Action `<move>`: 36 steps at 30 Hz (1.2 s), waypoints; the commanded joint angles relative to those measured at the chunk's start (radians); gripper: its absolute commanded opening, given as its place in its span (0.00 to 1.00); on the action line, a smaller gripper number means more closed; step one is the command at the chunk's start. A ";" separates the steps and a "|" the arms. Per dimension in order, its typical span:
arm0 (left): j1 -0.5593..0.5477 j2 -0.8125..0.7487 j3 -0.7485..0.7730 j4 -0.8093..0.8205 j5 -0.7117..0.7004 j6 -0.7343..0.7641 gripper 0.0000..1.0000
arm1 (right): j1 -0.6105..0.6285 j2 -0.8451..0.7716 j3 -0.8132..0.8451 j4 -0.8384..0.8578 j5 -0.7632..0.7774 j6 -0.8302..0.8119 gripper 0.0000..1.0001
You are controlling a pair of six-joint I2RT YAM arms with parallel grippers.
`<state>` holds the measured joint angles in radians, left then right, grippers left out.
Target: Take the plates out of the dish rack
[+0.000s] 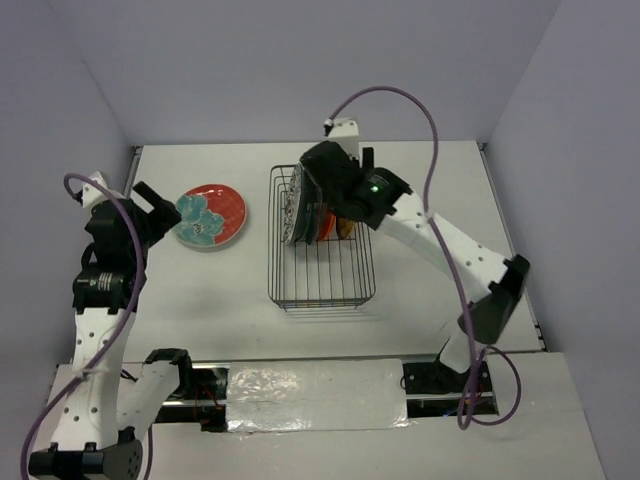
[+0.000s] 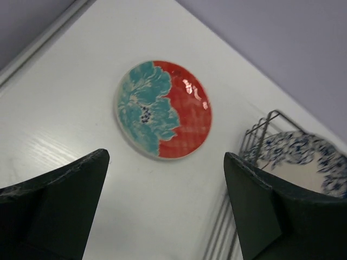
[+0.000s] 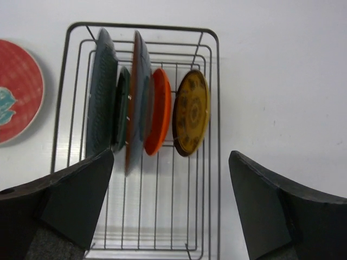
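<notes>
A red-orange plate with a teal flower lies flat on the white table, left of the dish rack. My left gripper hangs open just short of that plate, with nothing between its fingers. Several plates stand on edge in the rack's far half: a dark teal one, a small teal one, an orange one and a yellow patterned one. A white plate with a blue floral rim shows in the left wrist view. Above the rack, my right gripper is open and empty.
The rack's near half holds only bare wire. Grey walls close in the table at the back and on both sides. A foil-covered strip runs along the near edge between the arm bases.
</notes>
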<state>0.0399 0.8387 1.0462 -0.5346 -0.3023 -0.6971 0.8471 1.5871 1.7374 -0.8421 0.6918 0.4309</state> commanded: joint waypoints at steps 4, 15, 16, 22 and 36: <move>-0.069 -0.148 -0.152 -0.146 -0.043 0.173 0.99 | 0.053 0.249 0.319 -0.218 0.218 0.016 0.79; -0.167 -0.454 -0.184 -0.125 -0.093 0.171 1.00 | 0.056 0.444 0.505 -0.239 0.273 -0.015 0.61; -0.170 -0.455 -0.187 -0.122 -0.086 0.173 0.99 | 0.056 0.447 0.505 -0.235 0.272 -0.018 0.59; -0.179 -0.426 -0.184 -0.120 -0.063 0.182 0.99 | 0.055 0.499 0.514 -0.203 0.267 -0.032 0.55; -0.184 -0.425 -0.190 -0.108 -0.041 0.188 0.99 | 0.049 0.563 0.461 -0.170 0.336 -0.003 0.41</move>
<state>-0.1402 0.4091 0.8562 -0.6872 -0.3603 -0.5262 0.8989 2.1498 2.1998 -1.0466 0.9733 0.4038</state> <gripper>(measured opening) 0.995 0.425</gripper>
